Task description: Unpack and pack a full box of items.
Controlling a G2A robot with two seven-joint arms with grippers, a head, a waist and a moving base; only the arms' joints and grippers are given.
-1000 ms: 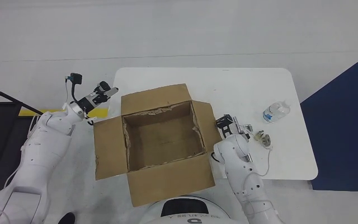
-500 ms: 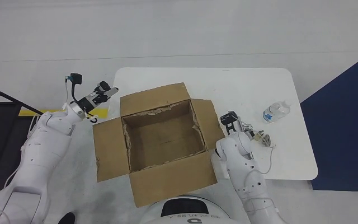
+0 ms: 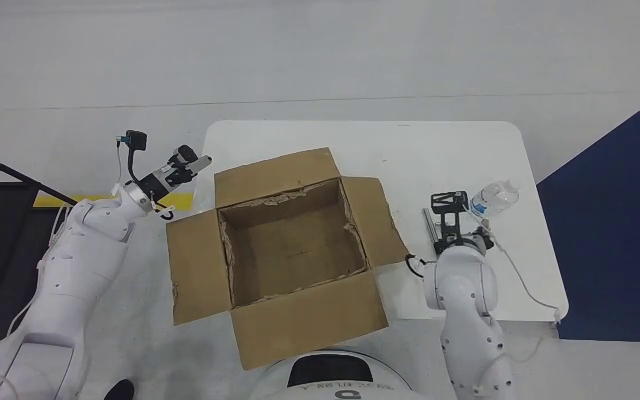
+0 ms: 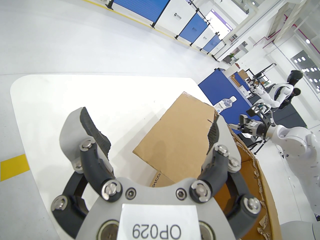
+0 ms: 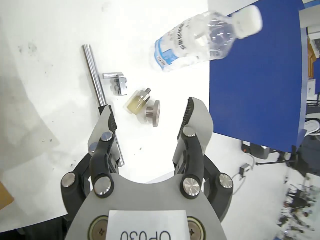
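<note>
cardboard box [image 3: 290,250] open at table's left part, flaps splayed, bare floor inside. bottle [image 3: 494,198] lies at right, long axis approx left-right, cap to right. left gripper [image 3: 190,162] by far-left flap; right gripper [image 3: 450,208] just left of bottle. left wrist: fingers wide, flap beyond. right wrist: fingers wide over metal rod [image 5: 93,76] + small fittings [image 5: 142,106], bottle farther off.

Open way into box [image 3: 290,250] (flaps [image 3: 275,172] splayed outward)
</note>
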